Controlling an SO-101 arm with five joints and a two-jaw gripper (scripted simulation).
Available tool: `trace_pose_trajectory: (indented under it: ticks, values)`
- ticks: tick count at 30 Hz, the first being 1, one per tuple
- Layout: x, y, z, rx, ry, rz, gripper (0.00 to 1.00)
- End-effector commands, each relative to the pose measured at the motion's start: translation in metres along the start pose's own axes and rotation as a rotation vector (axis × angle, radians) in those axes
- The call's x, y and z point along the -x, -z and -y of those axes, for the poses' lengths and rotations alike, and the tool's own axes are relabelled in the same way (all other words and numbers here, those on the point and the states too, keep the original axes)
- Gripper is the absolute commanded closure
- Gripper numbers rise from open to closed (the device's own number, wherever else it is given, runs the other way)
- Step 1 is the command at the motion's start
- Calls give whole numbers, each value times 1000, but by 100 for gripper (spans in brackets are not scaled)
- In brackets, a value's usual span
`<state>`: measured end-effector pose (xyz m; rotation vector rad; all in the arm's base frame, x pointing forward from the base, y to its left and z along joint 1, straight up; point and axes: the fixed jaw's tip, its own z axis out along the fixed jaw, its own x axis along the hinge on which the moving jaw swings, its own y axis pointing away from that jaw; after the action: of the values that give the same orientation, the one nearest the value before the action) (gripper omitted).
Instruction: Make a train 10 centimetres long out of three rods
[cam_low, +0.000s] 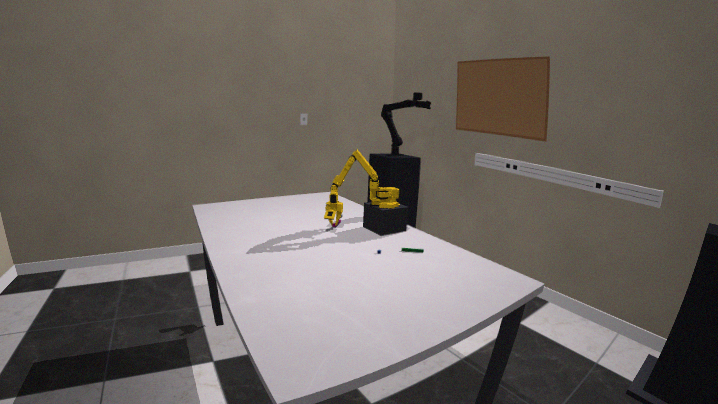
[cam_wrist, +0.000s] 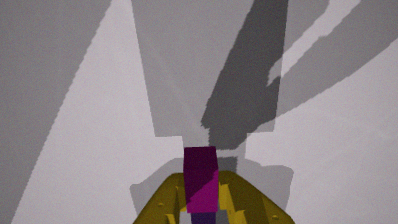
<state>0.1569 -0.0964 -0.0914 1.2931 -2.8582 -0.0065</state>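
Room: beige walls, a checkered black-and-white floor, and a white table [cam_low: 351, 311] filling the middle of the exterior frame.
Magenta rod [cam_wrist: 201, 184]: low centre of the wrist frame, clamped between the yellow fingers, its far end sticking out past them toward the tabletop; in the exterior view only a speck of magenta shows under the tool, left of centre.
Gripper [cam_low: 332, 221]: closed on the magenta rod, pointing down, its tip just above or at the table surface; contact cannot be told.
Arm [cam_low: 359, 168]: yellow, bent in an arch above the centre of the frame, rising from a black block [cam_low: 386, 221] at the table's far edge.
Blue rod [cam_low: 378, 251]: a tiny cube lying on the table, right of the gripper and well apart from it.
Green rod [cam_low: 412, 249]: lying flat, near the blue rod on its right, with a gap between them.
Shadow [cam_low: 301, 241]: the arm's, stretching left across the tabletop.
Background: a black arm [cam_low: 401, 113] on a dark pedestal [cam_low: 401, 173] behind the table; a brown board [cam_low: 502, 97] in the upper right.
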Motion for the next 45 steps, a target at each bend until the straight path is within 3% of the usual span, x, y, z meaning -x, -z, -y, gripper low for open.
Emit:
trace_pose_trajectory:
  ticks: [1,45]
  values:
    - [-1,-1,1,-3,-3,2,100]
    - [-2,-1,1,0,-1,2,100]
